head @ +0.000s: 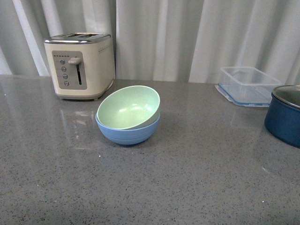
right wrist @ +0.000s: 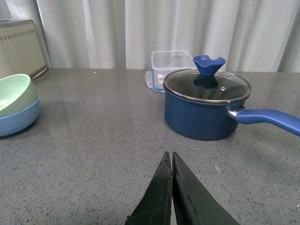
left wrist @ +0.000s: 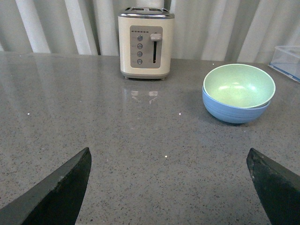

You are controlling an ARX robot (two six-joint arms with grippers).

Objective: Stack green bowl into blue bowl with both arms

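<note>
At centre frame the green bowl (head: 128, 107) already sits, slightly tilted, inside the blue bowl (head: 128, 129) on the grey surface (head: 187, 178) (stacking looks done), left claw (left wrist: 168, 187) spread apart, right claw (right wrist: 171, 176) pressed together, both empty; only withdrawal seems left.

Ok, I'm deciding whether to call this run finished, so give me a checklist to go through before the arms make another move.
1. Pale mint-green round plastic bowl inside light sky-blue round plastic bowl: ok, it is nested.
2. Green bowl sitting level: not ok, it is tilted, rim higher on the side away from the cream toaster.
3. Left gripper clear of the stack: ok, open, empty, well short of it.
4. Right gripper clear: ok, shut, holding nothing.
5. Stack apart from the toaster: ok, a gap shows in the left wrist view.
6. Dark navy lidded pot and clear rectangular container away from the stack: ok.
</note>
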